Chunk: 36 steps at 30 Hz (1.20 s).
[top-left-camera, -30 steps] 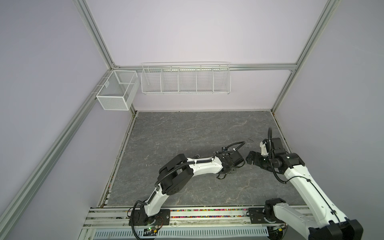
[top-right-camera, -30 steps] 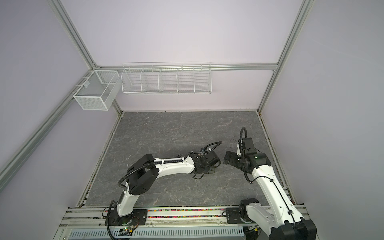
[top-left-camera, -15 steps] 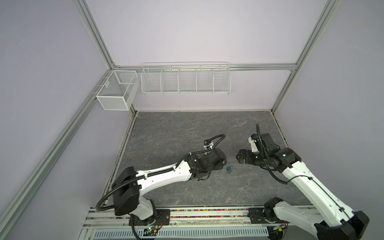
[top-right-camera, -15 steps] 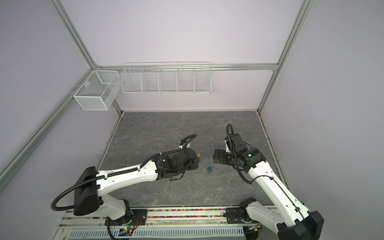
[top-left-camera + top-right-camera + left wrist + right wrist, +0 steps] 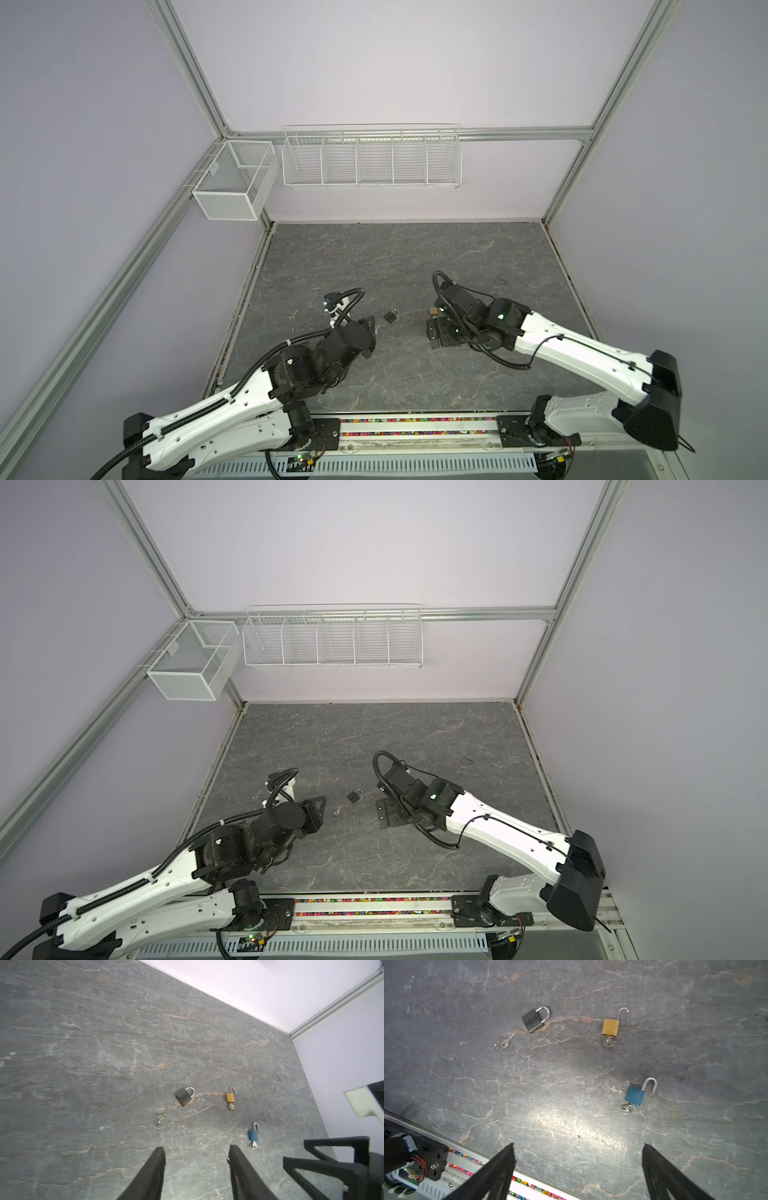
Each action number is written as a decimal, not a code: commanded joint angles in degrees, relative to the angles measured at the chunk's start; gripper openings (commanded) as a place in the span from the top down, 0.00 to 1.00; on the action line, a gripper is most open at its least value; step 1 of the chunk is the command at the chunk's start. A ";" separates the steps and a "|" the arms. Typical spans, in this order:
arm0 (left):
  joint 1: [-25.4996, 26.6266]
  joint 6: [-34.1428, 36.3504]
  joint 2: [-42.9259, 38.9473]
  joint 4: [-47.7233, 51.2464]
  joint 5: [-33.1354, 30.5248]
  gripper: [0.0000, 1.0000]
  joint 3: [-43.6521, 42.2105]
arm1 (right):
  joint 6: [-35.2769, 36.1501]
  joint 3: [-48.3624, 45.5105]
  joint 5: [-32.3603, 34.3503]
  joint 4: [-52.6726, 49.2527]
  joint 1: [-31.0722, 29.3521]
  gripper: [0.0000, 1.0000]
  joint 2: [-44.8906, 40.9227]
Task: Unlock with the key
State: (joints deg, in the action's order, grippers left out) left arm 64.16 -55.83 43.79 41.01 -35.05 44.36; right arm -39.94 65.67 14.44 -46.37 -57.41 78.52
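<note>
A dark grey padlock (image 5: pixel 390 316) (image 5: pixel 354 796) (image 5: pixel 184 1096) (image 5: pixel 534 1019) lies on the table with its shackle closed. Close beside it lies a loose silver key on a ring (image 5: pixel 336 811) (image 5: pixel 160 1119) (image 5: pixel 505 1042). My left gripper (image 5: pixel 319 812) (image 5: pixel 196 1151) stands open and holds nothing, just short of the key. My right gripper (image 5: pixel 384 812) (image 5: pixel 578 1147) is wide open and holds nothing, over the table to the right of the grey padlock.
A gold padlock (image 5: pixel 230 1097) (image 5: pixel 611 1026) and a blue padlock (image 5: pixel 253 1135) (image 5: pixel 635 1096) lie with shackles open and keys in them. A white wire rack (image 5: pixel 372 160) and mesh basket (image 5: pixel 232 183) hang on the walls. The rail (image 5: pixel 415 432) runs along the front edge.
The two grippers were close together mid-table and have drawn apart. The left arm has swung back to the left and its jaws have widened. The right arm now covers the blue padlock.
</note>
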 commanded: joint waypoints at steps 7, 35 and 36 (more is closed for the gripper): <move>-2.17 -4.63 -10.56 17.75 -8.97 0.49 -1.13 | -1.19 12.19 -1.84 11.29 -6.04 0.15 20.15; -4.51 -8.68 -14.16 23.80 -12.08 0.48 -1.66 | -12.44 32.85 1.79 7.44 -7.94 0.69 47.45; -4.49 -8.67 -13.99 23.56 -12.23 0.48 -1.76 | -12.32 33.18 2.29 7.18 -7.96 0.69 47.75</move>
State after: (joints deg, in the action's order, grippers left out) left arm 60.01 -62.94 30.00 62.06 -45.41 42.89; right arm -50.57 97.43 13.87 -36.36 -65.04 125.08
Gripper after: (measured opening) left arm 0.523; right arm 0.310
